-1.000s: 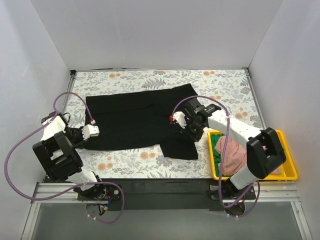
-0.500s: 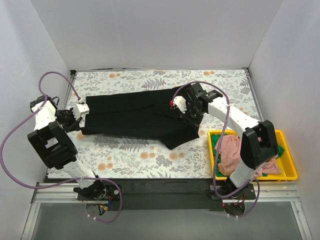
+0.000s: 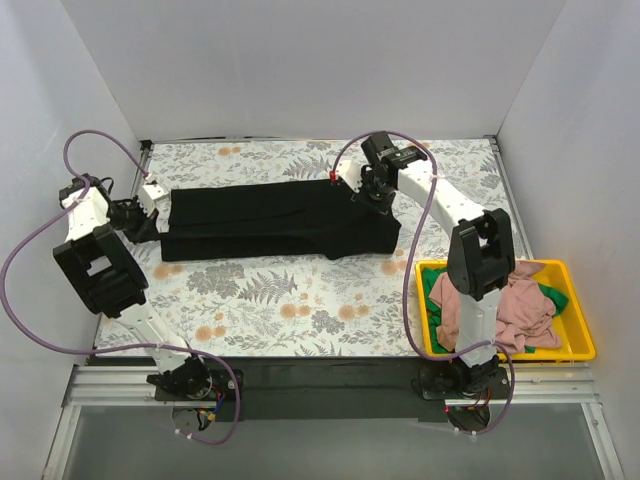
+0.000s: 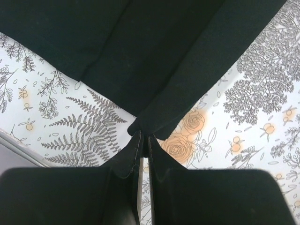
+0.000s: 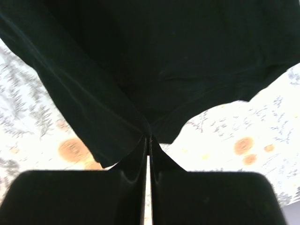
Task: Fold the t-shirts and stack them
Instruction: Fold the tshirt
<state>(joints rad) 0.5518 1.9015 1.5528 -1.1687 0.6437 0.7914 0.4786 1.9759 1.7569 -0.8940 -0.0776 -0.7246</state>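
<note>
The black t-shirt [image 3: 270,222] lies folded lengthwise into a long band across the middle of the floral tablecloth [image 3: 300,310]. My left gripper [image 3: 160,200] is shut on its left end; in the left wrist view the black t-shirt [image 4: 140,56] comes to a pinched point between the fingertips [image 4: 134,145] of my left gripper [image 4: 142,137]. My right gripper [image 3: 362,188] is shut on the cloth's far right edge, and in the right wrist view my right gripper [image 5: 148,138] holds a gathered corner of the black t-shirt [image 5: 178,51]. A pink t-shirt [image 3: 495,310] and a green t-shirt [image 3: 553,298] lie crumpled in the bin.
A yellow plastic bin [image 3: 583,345] stands at the front right corner of the table. White walls close in the table on three sides. Purple cables loop from both arms.
Both grippers have carried the near edge of the black t-shirt away from the bases toward the back, folding it over into a narrower band. The right flap still hangs from my right gripper.
</note>
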